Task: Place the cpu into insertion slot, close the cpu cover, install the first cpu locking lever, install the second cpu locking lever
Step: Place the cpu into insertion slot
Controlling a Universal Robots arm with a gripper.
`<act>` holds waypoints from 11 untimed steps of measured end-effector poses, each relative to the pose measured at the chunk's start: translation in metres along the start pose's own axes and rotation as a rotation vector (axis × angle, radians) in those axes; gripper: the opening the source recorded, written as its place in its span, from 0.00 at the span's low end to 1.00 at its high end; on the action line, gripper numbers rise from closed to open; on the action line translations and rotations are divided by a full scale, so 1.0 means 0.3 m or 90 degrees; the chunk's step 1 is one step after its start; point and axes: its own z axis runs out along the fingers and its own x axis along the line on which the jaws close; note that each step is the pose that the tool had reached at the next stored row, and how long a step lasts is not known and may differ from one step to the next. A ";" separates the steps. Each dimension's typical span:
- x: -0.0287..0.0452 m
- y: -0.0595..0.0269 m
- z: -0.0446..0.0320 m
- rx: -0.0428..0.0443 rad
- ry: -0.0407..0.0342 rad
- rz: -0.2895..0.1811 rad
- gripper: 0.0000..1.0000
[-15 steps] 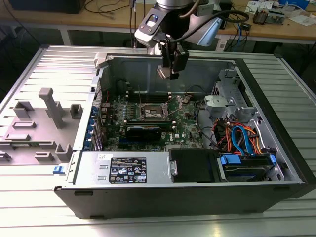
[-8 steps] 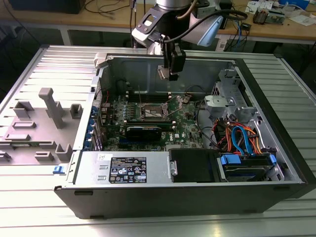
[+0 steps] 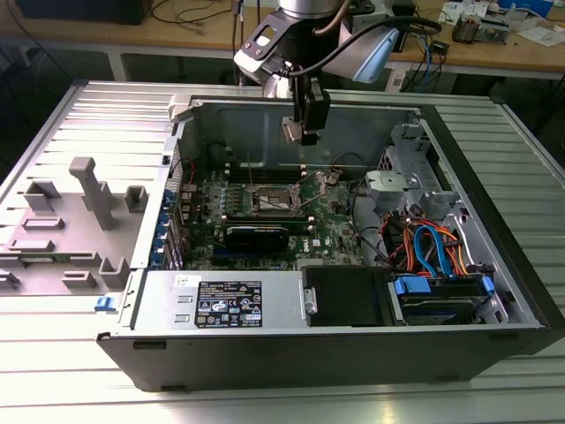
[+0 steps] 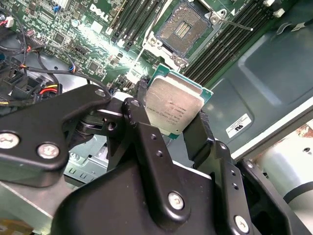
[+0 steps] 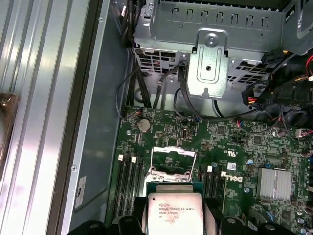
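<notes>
Black two-finger gripper (image 4: 172,113) is clamping the cpu (image 4: 173,103), a small flat square chip with a dull silver metal top and a green edge. The fingers are pressing on two opposite edges, and the chip is sitting flat between them in both wrist views. At upper centre of the exterior view, the gripper is hanging inside the open dark-grey metal computer case (image 3: 309,362), above the green motherboard (image 3: 331,221). The insertion slot (image 4: 183,30), a small square dark socket with a silvery rim, is lying uncovered, apart from the chip. Long narrow black memory slots (image 4: 230,41) are running along both its sides. A thin metal lever (image 4: 234,23) is sticking out beside the socket.
</notes>
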 end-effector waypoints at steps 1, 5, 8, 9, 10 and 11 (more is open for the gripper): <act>0.000 0.000 0.000 0.0000 0.0000 0.000 0.54; 0.000 0.000 0.001 0.0000 0.0001 0.000 0.54; 0.000 -0.001 0.007 -0.0001 -0.0013 0.014 0.54; 0.000 -0.001 0.014 -0.0003 -0.0025 0.028 0.54; 0.000 -0.002 0.020 -0.0002 -0.0035 0.040 0.54; 0.000 -0.002 0.028 -0.0004 -0.0046 0.053 0.54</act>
